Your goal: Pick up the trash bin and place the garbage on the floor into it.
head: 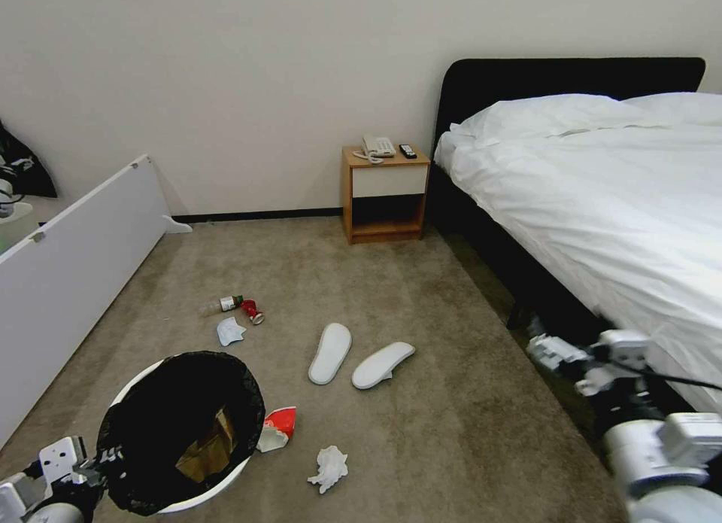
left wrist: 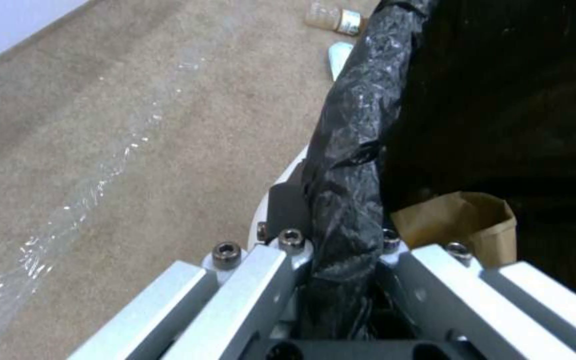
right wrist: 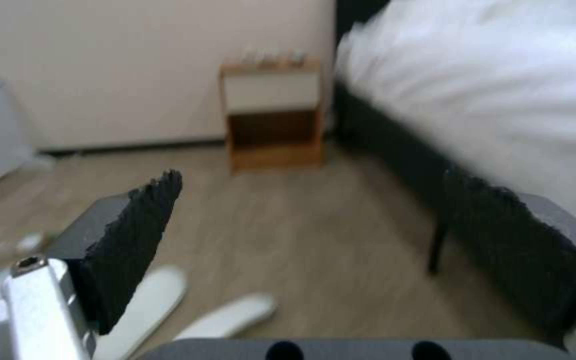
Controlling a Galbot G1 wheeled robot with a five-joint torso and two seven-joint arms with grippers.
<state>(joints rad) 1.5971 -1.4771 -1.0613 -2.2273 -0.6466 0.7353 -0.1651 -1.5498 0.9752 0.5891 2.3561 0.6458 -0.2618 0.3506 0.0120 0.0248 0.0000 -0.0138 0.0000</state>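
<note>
The left hand (left wrist: 338,250) clamps the trash bin (head: 180,429) rim at near left, while the spread, empty right hand (right wrist: 315,240) hangs by the bed, the slippers (head: 359,357) lying ahead-left.

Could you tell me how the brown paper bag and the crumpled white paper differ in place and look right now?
The brown paper bag lies inside the black-lined white trash bin, which the left gripper clamps at the rim; the crumpled white paper lies loose on the beige carpet. The bag is larger and tan; the paper is smaller and balled. Both are paper litter.
</note>
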